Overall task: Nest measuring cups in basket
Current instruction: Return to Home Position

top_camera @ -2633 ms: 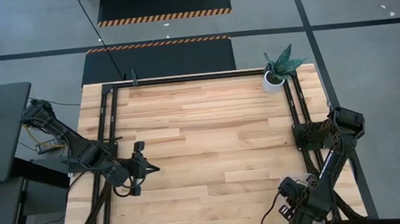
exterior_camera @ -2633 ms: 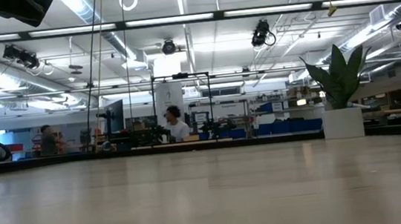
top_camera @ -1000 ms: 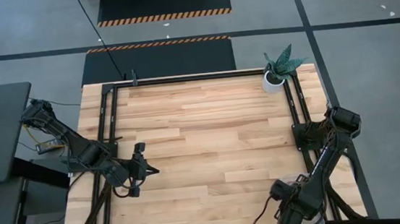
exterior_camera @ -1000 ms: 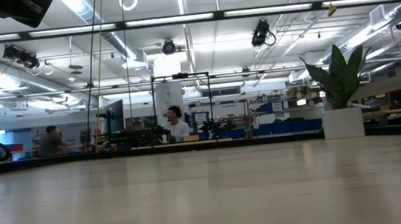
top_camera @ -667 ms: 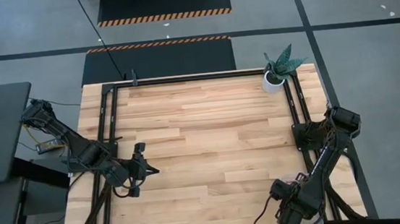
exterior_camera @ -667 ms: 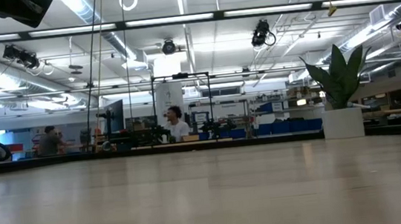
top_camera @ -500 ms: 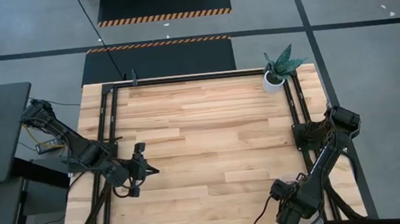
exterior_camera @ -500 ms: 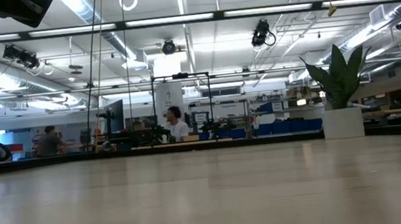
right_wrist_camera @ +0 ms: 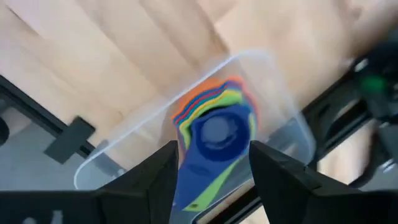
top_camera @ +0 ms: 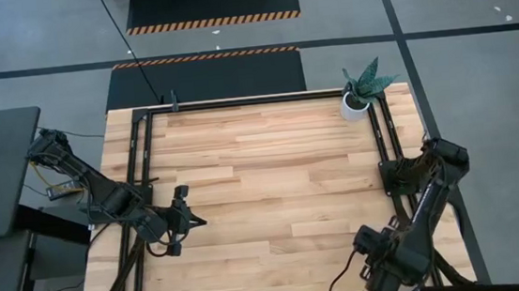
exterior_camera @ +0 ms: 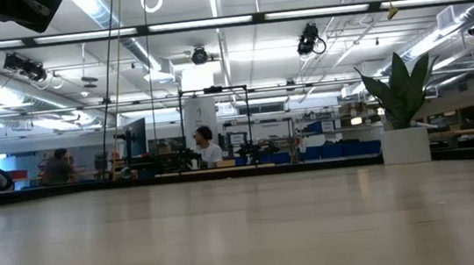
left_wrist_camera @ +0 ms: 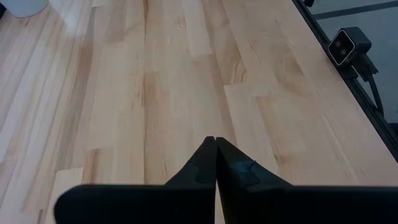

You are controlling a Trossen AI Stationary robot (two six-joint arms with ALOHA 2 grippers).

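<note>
The measuring cups (right_wrist_camera: pixel 216 132) sit nested in one stack inside the clear basket (right_wrist_camera: pixel 292 127). A dark blue cup lies on top, with green, yellow and orange rims showing around it. My right gripper (right_wrist_camera: pixel 212 149) hangs open above the stack, pointing down, one finger on either side of it and clear of it. In the high view my right arm (top_camera: pixel 393 254) covers the basket at the table's near right corner. My left gripper (left_wrist_camera: pixel 215 144) is shut with nothing in it, above the table's left side (top_camera: pixel 197 221).
A white plant pot (top_camera: pixel 355 105) stands at the far right corner and also shows in the low view (exterior_camera: pixel 406 145). Dark frame rails (top_camera: pixel 140 175) run along the table's edges, close beside the basket. The wide middle of the wooden table (top_camera: pixel 272 182) is bare.
My right gripper has risen straight up from the basket, with its wrist tipping a little. The gap between its fingers has widened. My left arm has kept still.
</note>
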